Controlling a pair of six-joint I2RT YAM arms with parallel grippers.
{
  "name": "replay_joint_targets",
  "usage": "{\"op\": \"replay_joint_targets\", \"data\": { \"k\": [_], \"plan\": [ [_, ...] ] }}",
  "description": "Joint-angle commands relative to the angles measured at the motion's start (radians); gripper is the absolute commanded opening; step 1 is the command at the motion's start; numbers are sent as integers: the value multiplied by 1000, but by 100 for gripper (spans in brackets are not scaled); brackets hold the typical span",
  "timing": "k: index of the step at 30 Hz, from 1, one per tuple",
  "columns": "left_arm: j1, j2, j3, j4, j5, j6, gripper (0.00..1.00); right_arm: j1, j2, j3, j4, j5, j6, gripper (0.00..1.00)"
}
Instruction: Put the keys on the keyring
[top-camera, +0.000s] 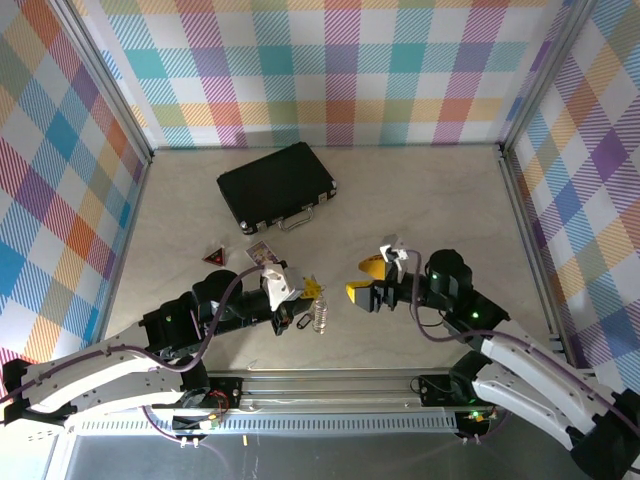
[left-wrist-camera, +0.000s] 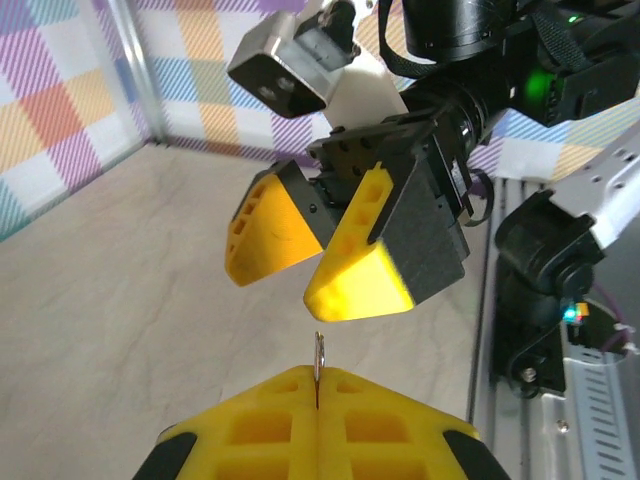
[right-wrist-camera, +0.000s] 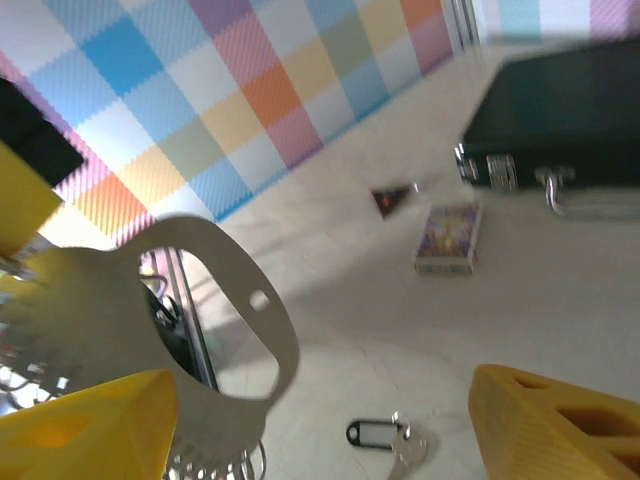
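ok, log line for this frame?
left gripper: shut on thin metal piece | right gripper: open, facing it, apart | tagged key: lying on table

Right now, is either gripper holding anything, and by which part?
The left gripper pinches a thin metal piece by its edge, between its fingertips; whether ring or key cannot be told. The right gripper is open, holding nothing.

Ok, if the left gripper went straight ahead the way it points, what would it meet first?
The right gripper, open and facing it, just beyond the held keyring; the gap's depth is unclear.
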Motion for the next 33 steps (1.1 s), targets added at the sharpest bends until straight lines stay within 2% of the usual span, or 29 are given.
{"op": "replay_joint_targets", "data": {
  "k": [1, 5, 10, 22, 33],
  "plan": [
    [12, -23, -18, -29, -99, -47, 0, -8, 77, 33, -86, -23, 25, 78],
    [47, -58, -48, -38, -128, -103, 0, -8, 210, 51, -132, 15, 10, 78],
    [101, -108, -86, -45, -106, -168, 0, -6, 380, 77, -104, -50, -16, 76],
    [102, -285, -121, -99, -18, -192, 0, 45, 741, 245, -90, -196, -117, 63],
    [102, -351, -142, -145, 0, -195, 0, 102, 952, 409, -197, -202, -190, 55]
  ]
}}
